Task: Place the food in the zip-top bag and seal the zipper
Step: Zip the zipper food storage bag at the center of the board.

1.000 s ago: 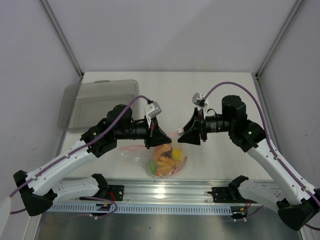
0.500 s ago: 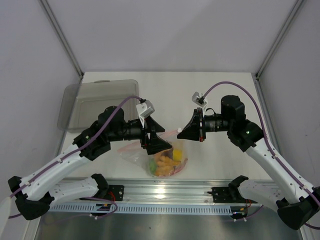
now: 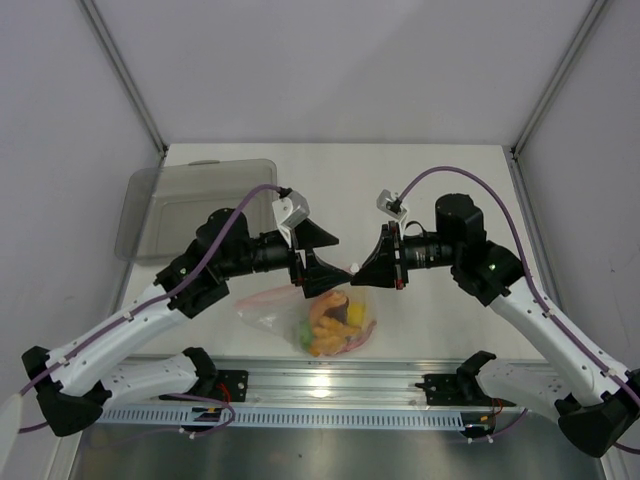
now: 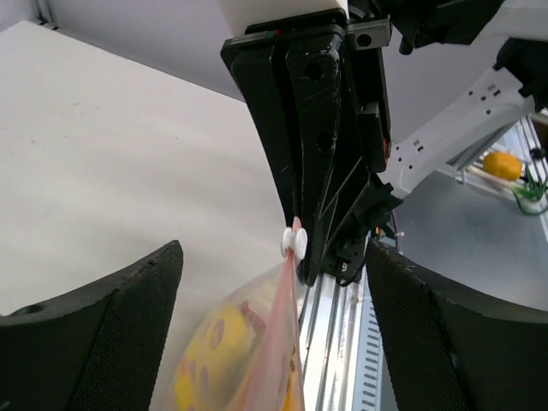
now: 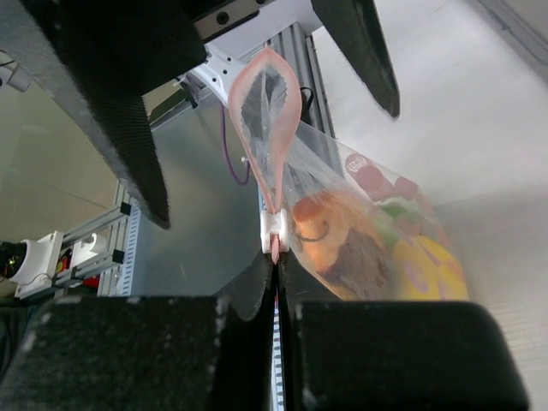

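1. The table is a pale flat surface. A grey see-through tray lies at its far left corner.

2. Both arms reach inward and meet above the middle of the table, toward the near edge.

3. The bag is clear and sits at the middle of the near edge, with its mouth raised toward the two claws. The food is inside it. Yellow, orange, green and red pieces show through the plastic.

4. The right claw has its fingers pressed together on the zipper. A white slider sits on the strip just in front of the fingertips. Beyond the slider the two pink sides of the strip stand apart in an open loop.

5. The left claw has its fingers spread wide apart, one on each side of the raised bag mouth. Neither finger touches the plastic.

6. The tips of the two claws face each other, close together.
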Motion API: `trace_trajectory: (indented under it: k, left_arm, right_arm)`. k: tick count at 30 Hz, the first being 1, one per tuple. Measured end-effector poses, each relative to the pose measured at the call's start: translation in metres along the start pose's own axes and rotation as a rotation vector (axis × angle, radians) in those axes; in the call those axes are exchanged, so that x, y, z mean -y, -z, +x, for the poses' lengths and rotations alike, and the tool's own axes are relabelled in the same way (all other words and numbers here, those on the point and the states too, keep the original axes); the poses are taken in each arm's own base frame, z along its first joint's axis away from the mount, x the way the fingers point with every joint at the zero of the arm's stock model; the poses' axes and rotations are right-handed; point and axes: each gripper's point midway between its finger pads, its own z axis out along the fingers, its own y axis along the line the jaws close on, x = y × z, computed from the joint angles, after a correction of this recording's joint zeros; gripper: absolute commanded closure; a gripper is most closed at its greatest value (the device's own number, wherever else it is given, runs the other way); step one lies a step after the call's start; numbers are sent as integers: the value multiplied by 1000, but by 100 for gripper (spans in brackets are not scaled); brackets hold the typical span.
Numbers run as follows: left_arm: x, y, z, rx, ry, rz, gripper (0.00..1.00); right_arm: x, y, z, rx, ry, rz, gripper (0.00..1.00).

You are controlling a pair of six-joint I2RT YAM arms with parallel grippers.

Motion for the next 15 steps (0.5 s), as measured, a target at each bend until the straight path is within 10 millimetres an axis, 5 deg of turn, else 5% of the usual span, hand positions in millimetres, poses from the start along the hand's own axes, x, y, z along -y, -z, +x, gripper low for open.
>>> trace_trajectory:
  k: [4, 11, 15]
  left_arm:
    - [5, -8, 10, -39, -19, 66, 36]
    - [13, -13, 25, -98, -15, 146, 41]
    - [17, -12, 26, -104, -11, 174, 55]
  right_arm:
    - [-3, -3, 4, -17, -2, -9, 100]
    - [-3, -7, 8, -29, -1, -7, 100]
    - [-3, -8, 9, -35, 5, -3, 100]
